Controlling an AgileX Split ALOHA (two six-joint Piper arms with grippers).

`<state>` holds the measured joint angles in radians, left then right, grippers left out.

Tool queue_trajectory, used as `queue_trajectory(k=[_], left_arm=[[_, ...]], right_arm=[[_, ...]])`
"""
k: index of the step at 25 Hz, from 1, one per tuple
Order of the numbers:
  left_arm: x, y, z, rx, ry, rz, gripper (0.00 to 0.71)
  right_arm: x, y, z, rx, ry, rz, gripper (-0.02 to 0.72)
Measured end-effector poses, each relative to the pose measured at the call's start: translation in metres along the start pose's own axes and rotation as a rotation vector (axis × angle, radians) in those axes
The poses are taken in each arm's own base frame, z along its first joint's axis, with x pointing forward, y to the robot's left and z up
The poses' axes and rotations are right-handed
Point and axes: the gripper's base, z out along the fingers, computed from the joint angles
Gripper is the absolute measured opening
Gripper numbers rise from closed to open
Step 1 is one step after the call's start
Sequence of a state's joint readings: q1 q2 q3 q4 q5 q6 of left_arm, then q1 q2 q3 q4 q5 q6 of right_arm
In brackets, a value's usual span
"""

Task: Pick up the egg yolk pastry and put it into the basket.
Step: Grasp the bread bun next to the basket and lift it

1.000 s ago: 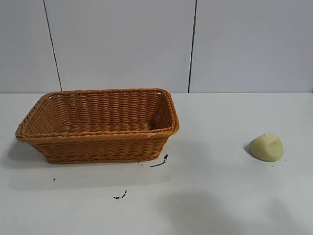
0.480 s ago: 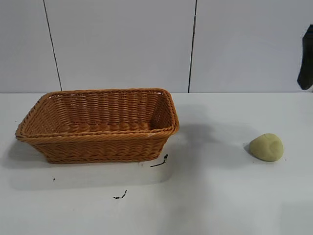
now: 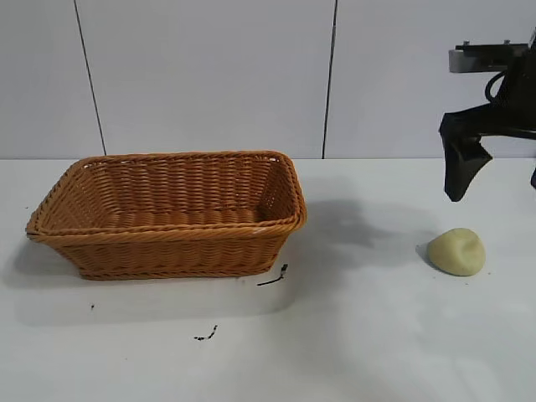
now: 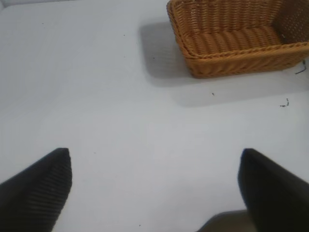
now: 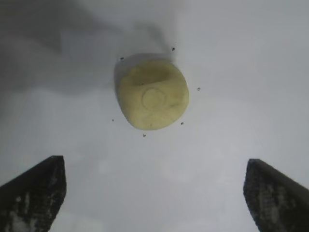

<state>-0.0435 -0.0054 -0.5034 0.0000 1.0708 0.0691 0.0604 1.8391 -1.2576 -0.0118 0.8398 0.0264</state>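
The egg yolk pastry [image 3: 456,251], a pale yellowish dome with a slight dent, lies on the white table at the right. It also shows in the right wrist view [image 5: 153,94]. My right gripper [image 3: 496,191] hangs open and empty above it, a little behind; in its own view [image 5: 152,162] the fingers stand wide apart with the pastry ahead of them. The orange-brown wicker basket [image 3: 167,239] stands at the left and holds nothing. My left gripper [image 4: 153,152] is open and empty over bare table, with the basket [image 4: 231,38] farther off; it is out of the exterior view.
Small black marks [image 3: 273,278] lie on the table in front of the basket. A few dark crumbs [image 5: 182,123] sit around the pastry. A panelled wall [image 3: 251,75] closes the back of the table.
My right arm has come into the exterior view from the upper right and moved down and left to hang above the pastry. The pastry and the basket have not moved.
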Motion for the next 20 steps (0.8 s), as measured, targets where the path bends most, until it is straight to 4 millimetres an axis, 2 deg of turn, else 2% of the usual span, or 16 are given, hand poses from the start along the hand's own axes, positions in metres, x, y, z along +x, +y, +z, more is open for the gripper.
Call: queue_trajectory(k=[5, 11, 15, 20], left_arm=[[0.0, 0.0, 0.0, 0.0, 0.0, 0.0, 0.696], [0.0, 0.0, 0.0, 0.0, 0.0, 0.0, 0.696], [0.0, 0.0, 0.0, 0.0, 0.0, 0.0, 0.696], [0.0, 0.0, 0.0, 0.0, 0.0, 0.0, 0.696]], right_arm=[[-0.006, -0.004, 0.034, 0.003, -0.007, 0.01, 0.693], [-0.011, -0.003, 0.064, -0.006, -0.028, 0.02, 0.693], [-0.009, -0.003, 0.076, -0.006, -0.007, 0.011, 0.693], [-0.008, -0.002, 0.08, -0.018, 0.003, 0.01, 0.693]])
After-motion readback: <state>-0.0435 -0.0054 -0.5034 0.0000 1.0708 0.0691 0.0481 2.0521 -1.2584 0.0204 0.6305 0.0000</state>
